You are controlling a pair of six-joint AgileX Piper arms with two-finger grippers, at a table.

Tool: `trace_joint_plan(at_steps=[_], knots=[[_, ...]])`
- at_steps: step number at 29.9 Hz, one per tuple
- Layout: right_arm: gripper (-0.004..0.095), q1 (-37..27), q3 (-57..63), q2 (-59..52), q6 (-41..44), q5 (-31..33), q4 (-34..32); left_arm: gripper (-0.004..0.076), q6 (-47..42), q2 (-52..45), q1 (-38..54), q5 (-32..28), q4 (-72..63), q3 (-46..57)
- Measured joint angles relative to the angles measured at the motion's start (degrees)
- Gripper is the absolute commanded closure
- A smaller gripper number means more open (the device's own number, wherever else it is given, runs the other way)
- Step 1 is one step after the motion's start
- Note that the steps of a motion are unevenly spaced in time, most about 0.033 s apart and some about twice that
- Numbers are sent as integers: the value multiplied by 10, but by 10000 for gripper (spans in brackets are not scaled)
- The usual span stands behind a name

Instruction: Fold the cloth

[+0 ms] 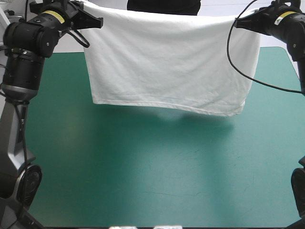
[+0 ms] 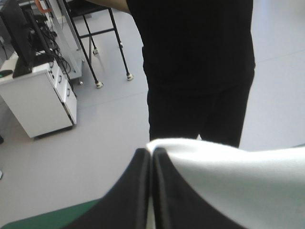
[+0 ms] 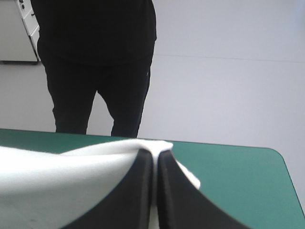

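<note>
Above the teal-green worktop [image 1: 143,181] the T-shirt [image 1: 167,62] hangs spread (hem downward), left jaws and right jaws clamped on its upper corners.

Black arms [image 1: 26,57], black hands [image 2: 151,152], possibly yellow labels [image 1: 53,15]

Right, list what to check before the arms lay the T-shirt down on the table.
1. Left gripper shut on the T-shirt: ok.
2. Right gripper shut on the T-shirt: ok.
3. T-shirt spread wide between the two grippers, no bunching: ok.
4. Bottom hem level: not ok, it hangs lower toward the right gripper.
5. Teal-green cover bare where the T-shirt would land: ok.
6. No folds hidden on its far side: cannot tell.
</note>
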Motion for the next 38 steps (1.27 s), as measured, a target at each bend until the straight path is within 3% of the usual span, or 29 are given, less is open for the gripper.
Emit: trace_joint_plan(at_steps=[6,11,14,17,23,27,38], knots=[[925,0,1,42,1,-63,-18,733,-7,50,0,-94,29,1],[925,0,1,57,10,-72,-20,733,-12,73,0,-107,32,1],[925,0,1,78,17,-49,-16,733,-16,95,0,-78,32,1],[925,0,4,107,18,2,-4,733,-26,119,0,-7,32,5],[925,0,98,126,24,67,9,733,-26,121,0,91,32,101],[925,0,198,103,19,77,25,733,-26,86,0,118,27,208],[925,0,467,-9,-21,70,89,733,-26,-71,0,120,-30,461]])
